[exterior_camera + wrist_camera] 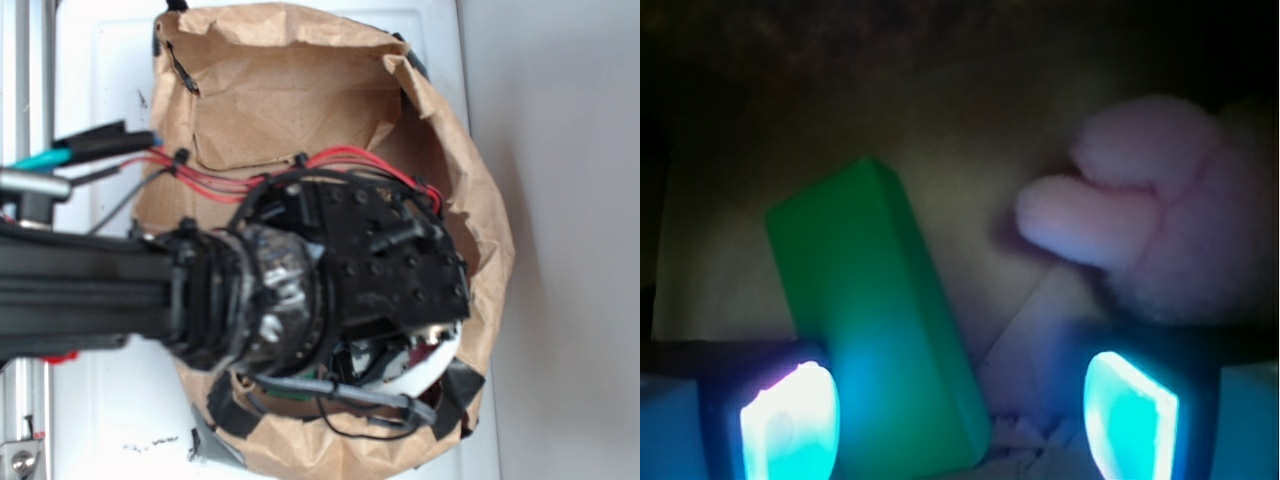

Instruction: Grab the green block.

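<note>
Down inside the brown paper bag point(440, 130) the arm's head fills the exterior view, black w/ red wires point(340, 160) running over it, so the jaws themselves are hidden there; white surface point(120, 90) shows around the bag. Wrist view is dim but tells more. Left finger pad point(790, 425) glows cyan at bottom left, right pad point(1130, 415) at bottom right, w/ a wide gap between them: jaws open, holding nothing. Green block point(875, 320) lies just inside the left pad, its near end reaching down betw. the two pads, its long side running up and away, tilted a bit leftward at the far end. Whether the left pad touches it, can't tell, prob. very close. Block sits left of centre in the gap; right half of the gap shows bare paper floor. Ahead and right of the jaws, beyond the right pad, sits the pink plush bunny point(1160, 230), blurred, apart from the block.
</note>
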